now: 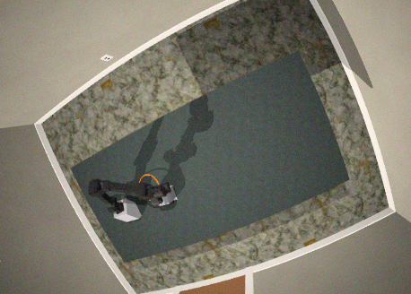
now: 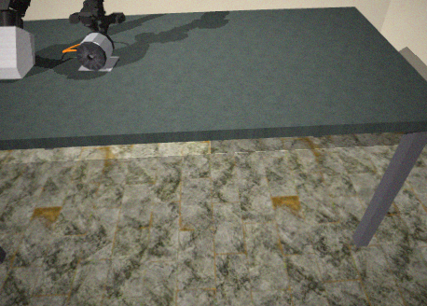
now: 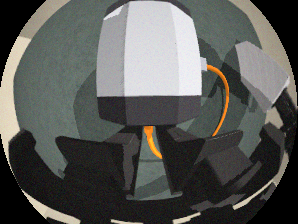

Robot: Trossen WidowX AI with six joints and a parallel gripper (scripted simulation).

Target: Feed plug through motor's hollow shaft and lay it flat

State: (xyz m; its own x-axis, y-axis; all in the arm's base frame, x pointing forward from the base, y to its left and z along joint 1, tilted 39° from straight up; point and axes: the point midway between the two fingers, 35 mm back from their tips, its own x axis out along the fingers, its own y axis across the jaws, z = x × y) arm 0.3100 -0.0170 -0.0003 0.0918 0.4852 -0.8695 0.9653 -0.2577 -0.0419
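Note:
The motor (image 2: 95, 52) is a grey cylinder with a dark end face on a small base plate, at the table's far left; it also shows from above (image 1: 167, 196). In the wrist view the motor (image 3: 149, 63) fills the upper middle, its dark end toward my fingers. An orange cable (image 3: 222, 99) loops from the motor's right side round to my fingers; it also shows in the top and exterior views (image 1: 149, 177) (image 2: 70, 50). My gripper (image 3: 148, 119) is shut on the orange plug end (image 3: 152, 139), right at the motor's dark end. From the side, the gripper (image 2: 95, 23) stands just behind and above the motor.
A light grey block (image 2: 11, 52) stands on the table left of the motor, close to the arm (image 1: 117, 189); it also shows in the wrist view (image 3: 262, 76). The table's left and front edges are near. The dark green table top stretches far to the right.

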